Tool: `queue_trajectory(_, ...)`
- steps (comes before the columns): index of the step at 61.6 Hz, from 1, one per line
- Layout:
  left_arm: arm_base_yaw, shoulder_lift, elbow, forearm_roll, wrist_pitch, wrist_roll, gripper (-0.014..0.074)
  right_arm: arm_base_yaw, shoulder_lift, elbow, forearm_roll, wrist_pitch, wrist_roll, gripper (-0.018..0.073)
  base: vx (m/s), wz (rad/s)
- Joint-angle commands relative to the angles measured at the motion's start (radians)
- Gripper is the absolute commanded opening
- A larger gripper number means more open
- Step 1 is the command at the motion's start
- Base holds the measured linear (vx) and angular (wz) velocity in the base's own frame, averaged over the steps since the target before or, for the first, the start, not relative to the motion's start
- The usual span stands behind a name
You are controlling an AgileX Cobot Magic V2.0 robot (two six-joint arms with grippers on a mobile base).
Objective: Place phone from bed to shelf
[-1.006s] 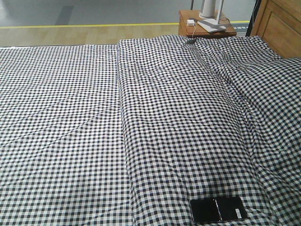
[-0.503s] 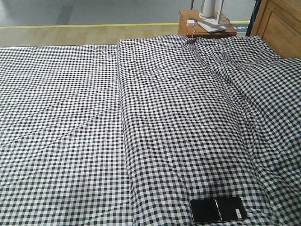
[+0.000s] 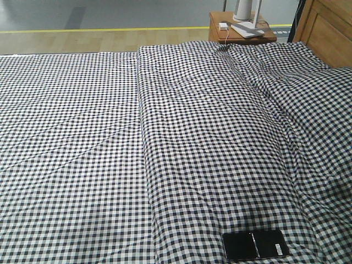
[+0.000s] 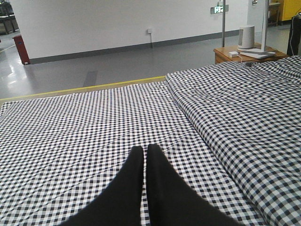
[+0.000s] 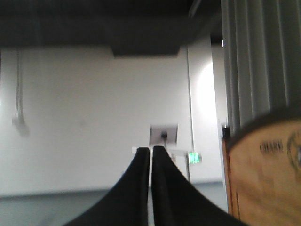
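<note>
Phone point(image 3: 254, 245) on bed point(image 3: 82, 137) in front view only; wall point(image 5: 84, 117) beyond right claw point(image 5: 151, 149).

A staged bedroom inside a test hall: the bed point(image 3: 110, 137) and bedside table point(image 3: 215, 32) are standing beside a grey floor point(image 4: 117, 61) bearing a yellow line point(image 3: 110, 29), under an exit sign point(image 4: 218, 9).

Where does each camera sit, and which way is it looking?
Front view: high up, looking down along the bed toward the bedside table; phone nearest; no arm shows.
Left wrist: low over the bed, facing the far wall; left gripper shut.
Right wrist: facing a white wall; right gripper shut.
Shared: front and left wrist show bed and bedside table.
</note>
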Motion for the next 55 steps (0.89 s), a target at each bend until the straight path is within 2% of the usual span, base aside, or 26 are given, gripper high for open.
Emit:
queue_trajectory(1,0.001,-0.004,-0.023,-0.009,-0.076,-0.006,0.0001,-0.007,0.018,-0.127,0.002,-0.102,-0.013,-0.0006,0.0,0.0)
queue_trajectory(9,0.001,-0.004,-0.023,-0.009,-0.076,-0.006,0.0001,-0.007,0.076,-0.289,0.002,-0.031,-0.049,-0.0006,0.0,0.0)
queue_trajectory(20,0.001,-0.004,-0.023,-0.009,-0.076,-0.006,0.0001,-0.007,0.242,-0.531,0.002,0.171,-0.06,-0.0006,0.0,0.0)
queue_trajectory(25,0.001,-0.004,-0.023,-0.009,-0.076,-0.006,0.0001,-0.007,0.333,-0.626,0.002,0.32,-0.06,-0.0005,0.0,0.0)
queue_trajectory(30,0.001,-0.004,-0.023,-0.009,-0.076,-0.006,0.0001,-0.007,0.418,-0.685,0.002,0.424,-0.061,-0.0001,0.0,0.0)
queue_trajectory(38,0.001,-0.004,-0.023,-0.009,-0.076,-0.006,0.0001,-0.007,0.538,-0.719,0.002,0.514,-0.061,0.0022,0.0,0.0)
queue_trajectory(47,0.001,-0.004,-0.023,-0.009,-0.076,-0.006,0.0001,-0.007,0.657,-0.719,0.002,0.57,-0.061,0.0094,0.0,0.0)
queue_trajectory(55,0.001,-0.004,-0.023,-0.009,-0.076,-0.006,0.0001,-0.007,0.723,-0.719,0.002,0.619,-0.06,0.0237,0.0,0.0)
